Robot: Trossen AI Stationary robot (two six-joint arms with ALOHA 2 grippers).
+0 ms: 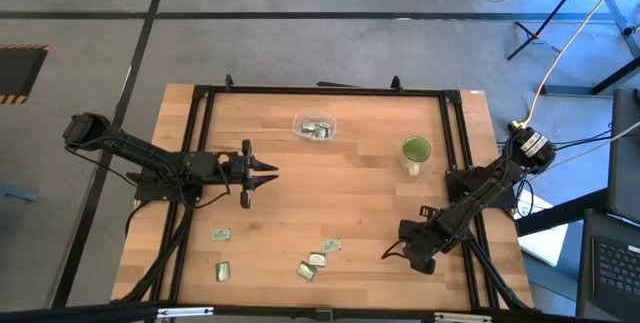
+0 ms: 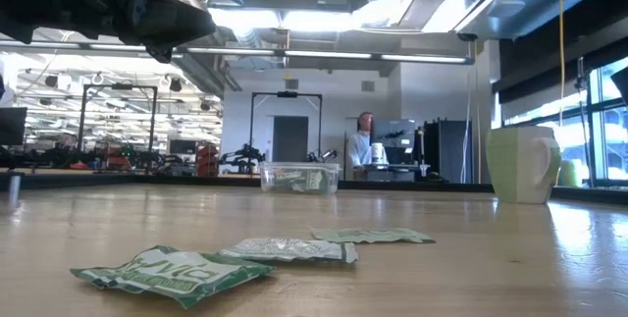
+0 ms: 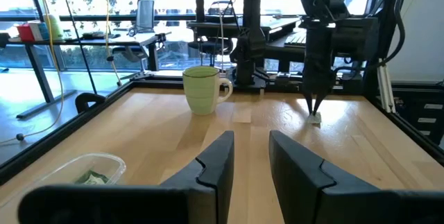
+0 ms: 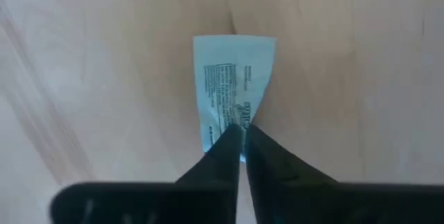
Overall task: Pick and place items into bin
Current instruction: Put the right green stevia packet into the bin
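Wooden table (image 1: 350, 203) carries flat crinkled packets (image 1: 318, 260). Right gripper (image 4: 243, 132) pinches one thin printed packet (image 4: 232, 78) against the boards. Left gripper (image 1: 272, 172) hovers narrowly parted, near the clear rounded bin (image 1: 314, 128).

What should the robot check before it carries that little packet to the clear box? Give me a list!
1. Right gripper pinching a packet: ok, the fingers are shut on its lower edge.
2. Packet lifted off the table: cannot tell, the wood sits close behind it.
3. Bin has room: ok, only a few packets lie inside.
4. Path to the bin: ok, bare wood lies between, but the green cup stands near the way.
5. Left gripper out of the way: ok, it hangs open over the table's left half, short of the bin.
6. Packets left to fetch: not ok, five loose packets lie on the near side.
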